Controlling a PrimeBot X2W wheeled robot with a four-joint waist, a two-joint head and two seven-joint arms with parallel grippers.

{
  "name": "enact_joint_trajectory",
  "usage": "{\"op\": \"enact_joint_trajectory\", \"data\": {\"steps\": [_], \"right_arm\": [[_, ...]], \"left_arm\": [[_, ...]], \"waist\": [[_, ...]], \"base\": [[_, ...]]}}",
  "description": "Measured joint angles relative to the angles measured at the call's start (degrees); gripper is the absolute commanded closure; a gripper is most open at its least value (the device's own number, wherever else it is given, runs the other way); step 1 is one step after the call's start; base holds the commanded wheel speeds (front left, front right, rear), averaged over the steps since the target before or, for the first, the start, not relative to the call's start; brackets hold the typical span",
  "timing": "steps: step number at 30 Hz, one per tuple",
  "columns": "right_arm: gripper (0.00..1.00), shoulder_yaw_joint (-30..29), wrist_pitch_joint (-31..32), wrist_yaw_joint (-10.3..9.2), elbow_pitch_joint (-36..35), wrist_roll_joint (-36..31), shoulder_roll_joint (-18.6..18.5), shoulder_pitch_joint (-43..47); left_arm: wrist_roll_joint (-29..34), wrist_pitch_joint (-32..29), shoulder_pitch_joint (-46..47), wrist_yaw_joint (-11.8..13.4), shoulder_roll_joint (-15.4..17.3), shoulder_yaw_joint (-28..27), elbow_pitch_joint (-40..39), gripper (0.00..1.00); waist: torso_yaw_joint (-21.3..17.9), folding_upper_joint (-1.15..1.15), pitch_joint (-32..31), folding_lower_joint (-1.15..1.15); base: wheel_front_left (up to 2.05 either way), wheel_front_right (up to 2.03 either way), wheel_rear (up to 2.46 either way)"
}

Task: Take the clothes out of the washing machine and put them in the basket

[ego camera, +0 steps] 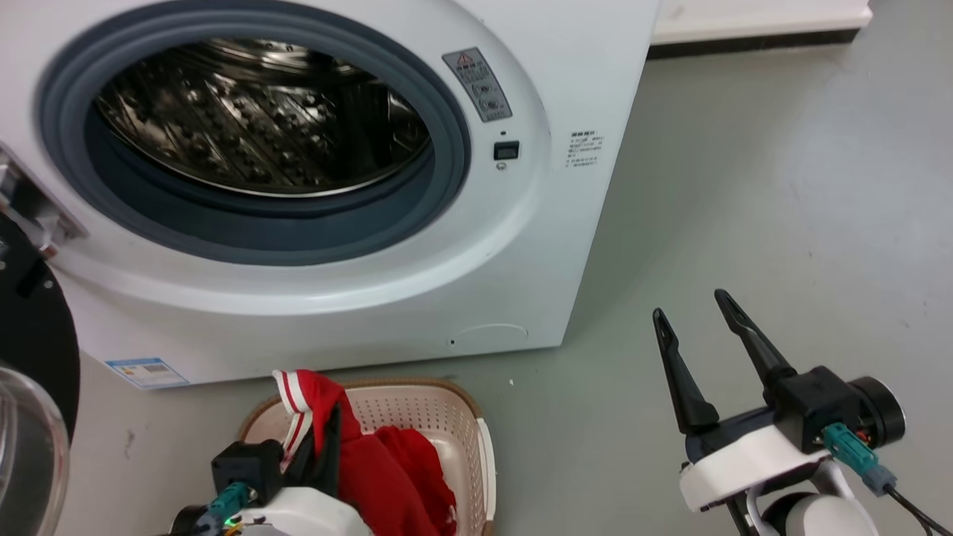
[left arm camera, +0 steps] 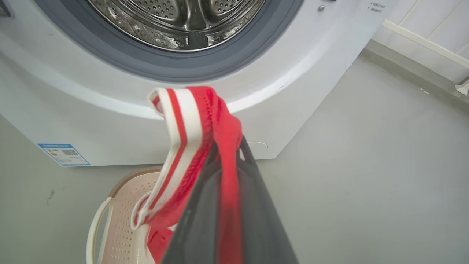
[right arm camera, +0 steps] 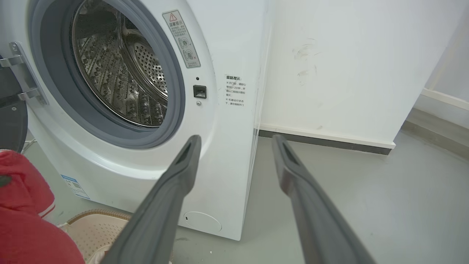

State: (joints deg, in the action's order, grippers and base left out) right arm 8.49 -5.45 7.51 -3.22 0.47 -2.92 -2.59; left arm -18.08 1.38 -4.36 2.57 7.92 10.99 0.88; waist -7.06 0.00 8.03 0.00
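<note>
**Grey floor (ego camera: 744,186), open washing machine (ego camera: 521,246): the load hangs over the basket (ego camera: 454,417)**

Grey floor runs right to the skirting, and the washing machine stands on it at your left. Its black-framed door (ego camera: 33,327) is swung out at the left edge, and you see bare perforated steel in the drum (ego camera: 260,119). The basket sits on the floor just before the washer's foot, near the cabinet but not touching it.

The clothes (ego camera: 387,469) hang above the basket. The red fabric hangs down, its long axis roughly upright, from your left claw (left arm camera: 229,154). That claw is clamped on the fabric, and the striped trim (left arm camera: 183,121) loops up over its tips.

The basket lies straight below that claw, so I judge the coming move is first to lower the fabric in, then to let go and lift away. Your left arm is much the nearer. Your right claw (ego camera: 691,305) hangs well apart on the right over bare floor, fingers spread and holding nothing.

Watch that the trim does not snag on a finger as you release. The door also stands close on your left.
</note>
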Motion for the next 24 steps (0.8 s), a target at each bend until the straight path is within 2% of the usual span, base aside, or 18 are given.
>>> {"op": "enact_joint_trajectory", "data": {"steps": [6, 17, 24], "right_arm": [[0.00, 0.62, -0.63, 0.01, 0.41, 0.52, 0.00, -2.32], [0.00, 2.50, -2.61, 0.00, 1.80, 1.49, -0.02, -6.58], [0.00, 3.88, -4.02, 0.00, 2.00, 2.18, -0.02, -9.43]], "left_arm": [[-0.19, 4.55, 5.66, -0.99, -1.11, 0.16, 11.46, 1.00], [-0.14, 10.20, 18.80, -3.02, -0.99, -0.05, 35.12, 1.00], [-0.76, 11.87, 26.74, -2.88, -0.89, -1.07, 49.81, 1.00]], "waist": [[-1.48, 0.00, 4.16, 0.01], [-5.08, 0.00, 12.63, 0.01], [-7.15, 0.00, 18.68, 0.01]], "base": [[0.00, 0.00, 0.00], [0.00, 0.00, 0.00], [0.00, 0.00, 0.00]]}}
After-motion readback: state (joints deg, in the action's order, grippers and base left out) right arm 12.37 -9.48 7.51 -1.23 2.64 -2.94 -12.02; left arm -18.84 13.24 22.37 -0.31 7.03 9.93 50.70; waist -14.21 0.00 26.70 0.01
